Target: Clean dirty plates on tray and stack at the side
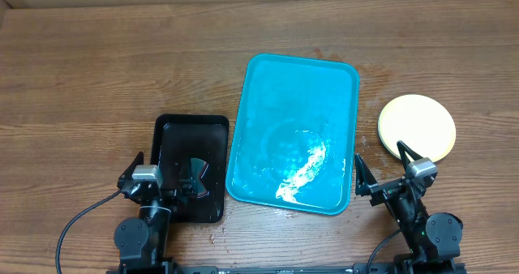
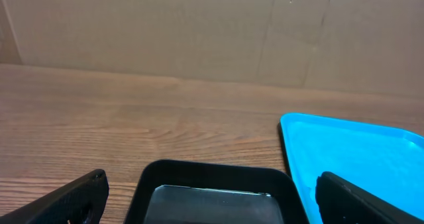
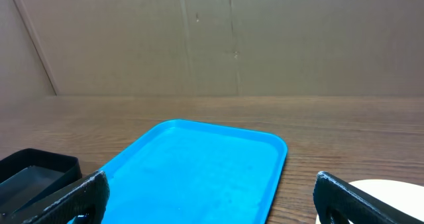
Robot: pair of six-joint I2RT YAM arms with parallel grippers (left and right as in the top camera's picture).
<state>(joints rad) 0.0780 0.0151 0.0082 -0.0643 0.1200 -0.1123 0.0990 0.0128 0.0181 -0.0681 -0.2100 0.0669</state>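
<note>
Tray (image 1: 268,87): turquoise, mid-table, white glare on its near half.
Plates (image 1: 417,126): on the table just right of the tray; only the cream-white top one shows, and the number beneath cannot be told.
Black tray (image 1: 195,132): left of the tray, contents indistinct.
Left gripper (image 1: 166,164), right gripper (image 1: 385,167): near edge, jaws spread, empty.

I am working at what is probably a robotics test bench in a lab: a wood-grain table (image 1: 81,79) is stretching out before me, plain cardboard panels (image 2: 199,32) are walling it in, and a black cable (image 1: 81,214) is trailing beside my left base.
</note>
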